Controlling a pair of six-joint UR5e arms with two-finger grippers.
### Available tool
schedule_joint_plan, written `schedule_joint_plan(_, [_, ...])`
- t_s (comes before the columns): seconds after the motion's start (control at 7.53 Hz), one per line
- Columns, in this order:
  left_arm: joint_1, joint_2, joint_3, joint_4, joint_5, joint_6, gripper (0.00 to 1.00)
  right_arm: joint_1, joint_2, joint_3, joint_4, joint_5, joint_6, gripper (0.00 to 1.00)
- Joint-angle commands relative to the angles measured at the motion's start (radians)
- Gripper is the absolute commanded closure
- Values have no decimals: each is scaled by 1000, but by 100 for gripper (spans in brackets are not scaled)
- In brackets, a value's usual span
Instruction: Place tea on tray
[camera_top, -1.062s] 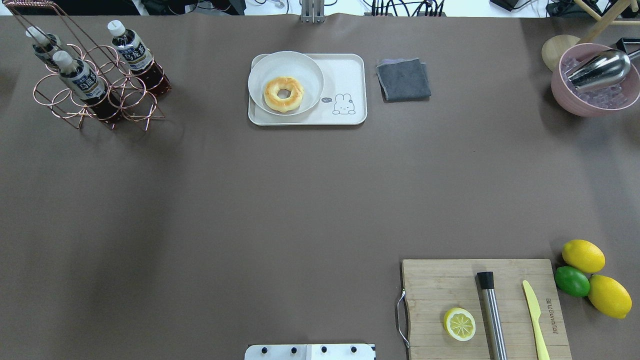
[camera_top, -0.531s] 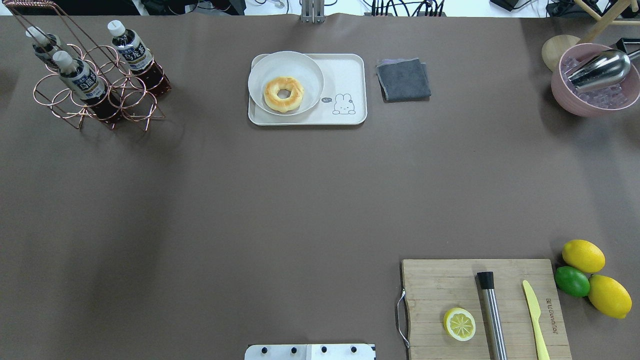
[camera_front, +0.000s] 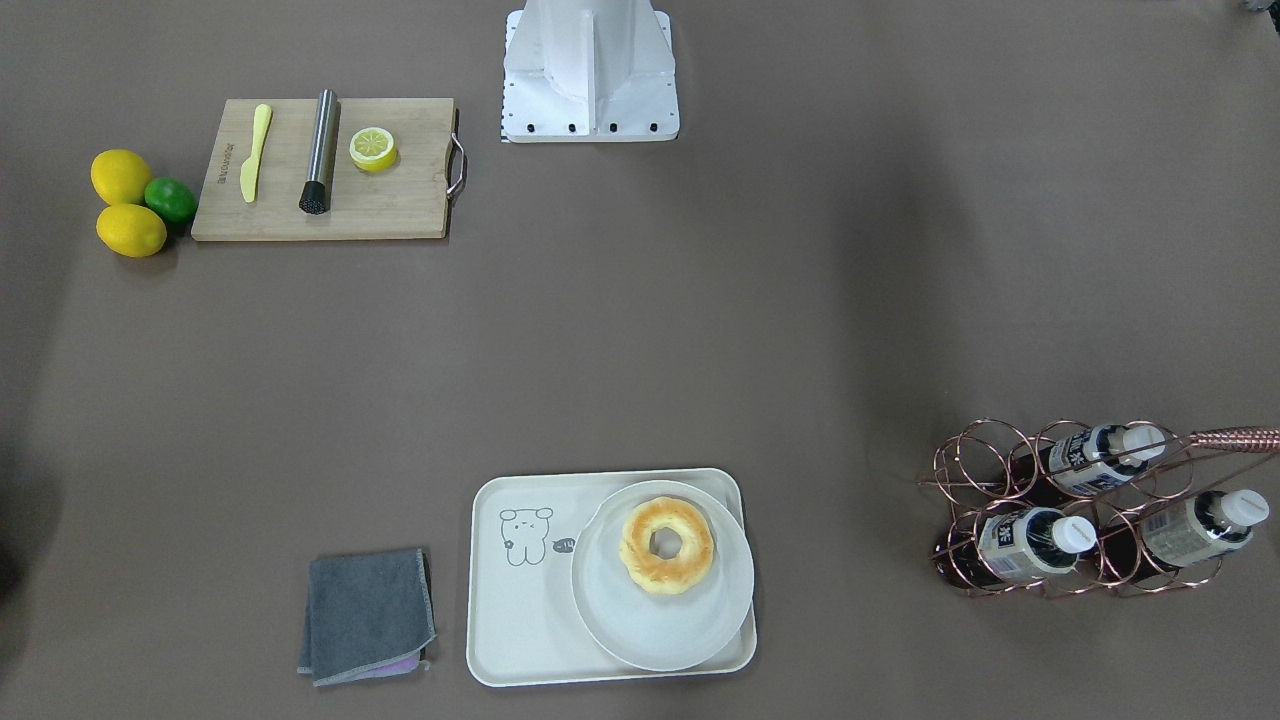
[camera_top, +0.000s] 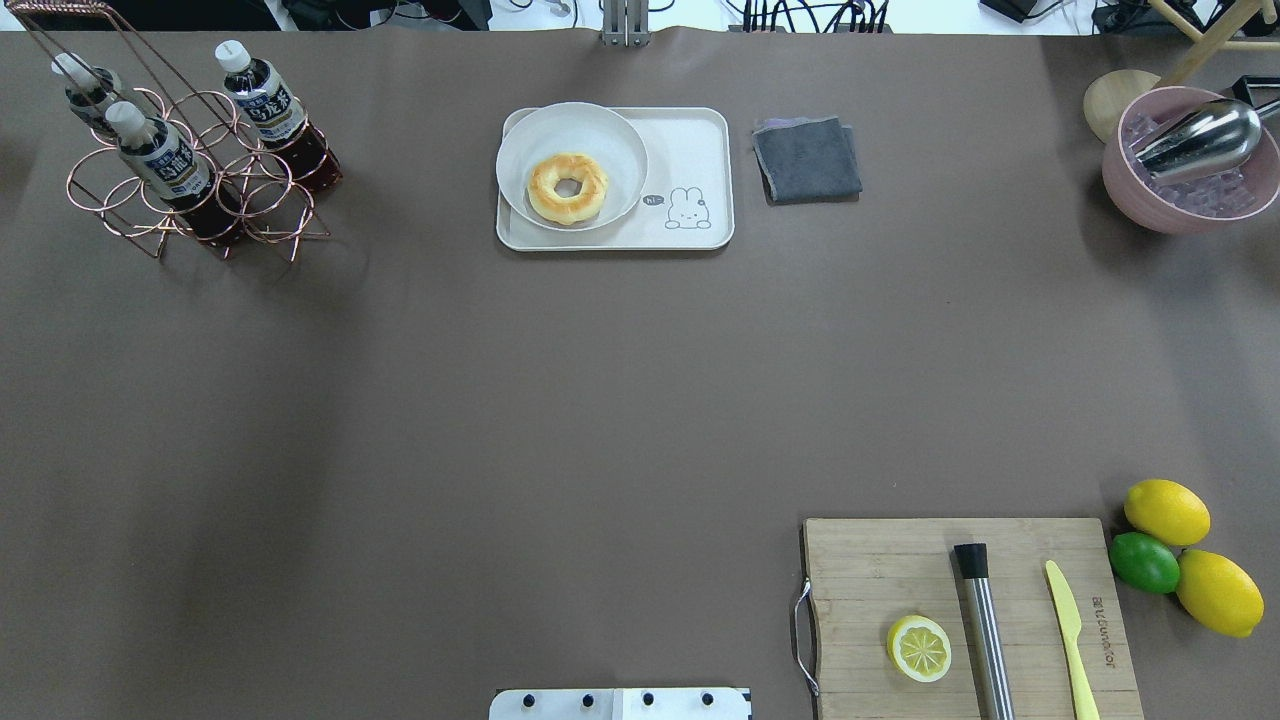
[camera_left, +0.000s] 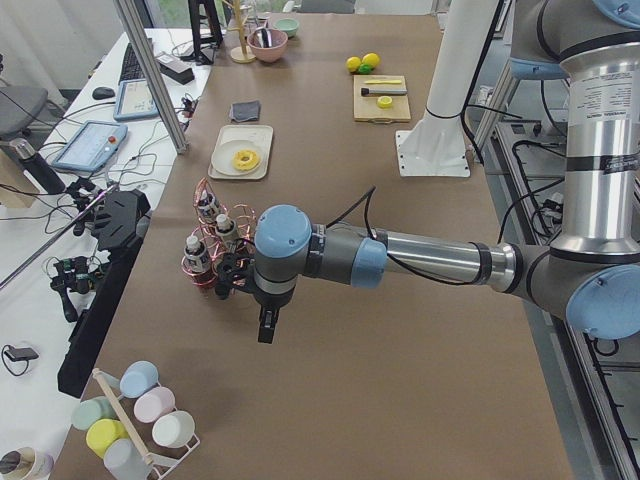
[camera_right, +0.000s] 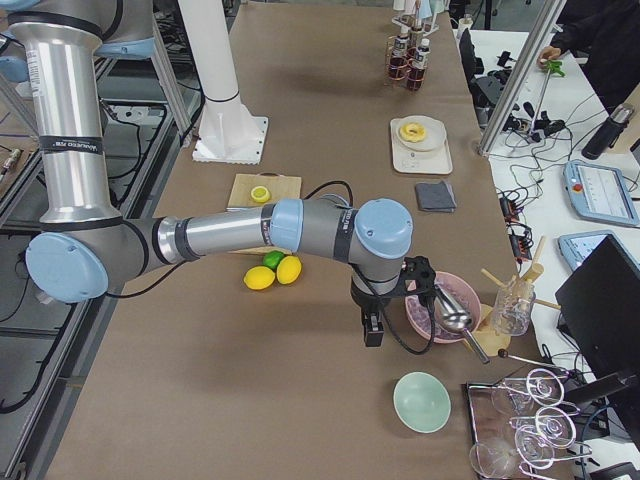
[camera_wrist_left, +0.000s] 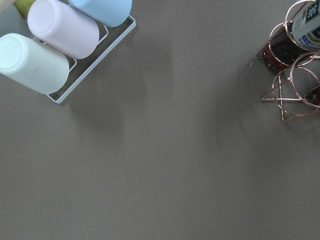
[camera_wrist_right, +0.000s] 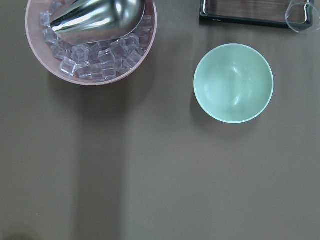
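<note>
1. Three tea bottles (camera_top: 160, 155) stand in a wire rack (camera_front: 1235, 436) at the far left corner of the table (camera_top: 600, 400).
2. The bottles have white caps and dark tea inside.
3. The tray (camera_top: 690, 150) lies at the far middle of the table, well apart from the rack.
4. No tea is on the tray yet.
5. A white plate (camera_top: 570, 125) with a donut (camera_top: 567, 187) sits on the left part of the tray. The part with the little drawing is bare.
6. A gray cloth (camera_top: 806, 158) lies just beside the tray.
7. The left gripper (camera_left: 265, 330) hangs over the table near the rack. I cannot tell if its fingers are apart or together.
8. The right gripper (camera_right: 372, 332) hangs near a pink bowl (camera_right: 425, 322) of ice at the other end. I cannot tell its fingers either.
</note>
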Motion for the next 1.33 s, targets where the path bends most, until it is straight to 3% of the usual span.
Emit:
schedule_joint_plan(0.0, [9, -22, -48, -32, -7, -1, 2, -1, 4, 3, 1, -2, -2, 0])
schedule_joint_plan(0.13, [15, -4, -107, -94, -10, 4, 2, -1, 4, 6, 1, -2, 0, 0])
schedule_joint_plan(0.27, [81, -30, -68, -128, -7, -8, 2, -1, 4, 8, 1, -2, 2, 0])
schedule_joint_plan(0.66, [145, -102, -80, -162, 1, -18, 2, -1, 4, 5, 1, -5, 6, 0])
schedule_joint_plan(0.8, [185, -103, -111, -187, 7, -112, 2, -1, 4, 2, 1, -7, 11, 0])
schedule_joint_plan(1.06, [306, -99, -193, -188, 157, -231, 2, 2, 1, 2, 0, -8, 12, 0])
schedule_joint_plan(1.19, [331, -113, -198, -175, 159, -252, 2, 2, -1, 0, 0, -8, 12, 0])
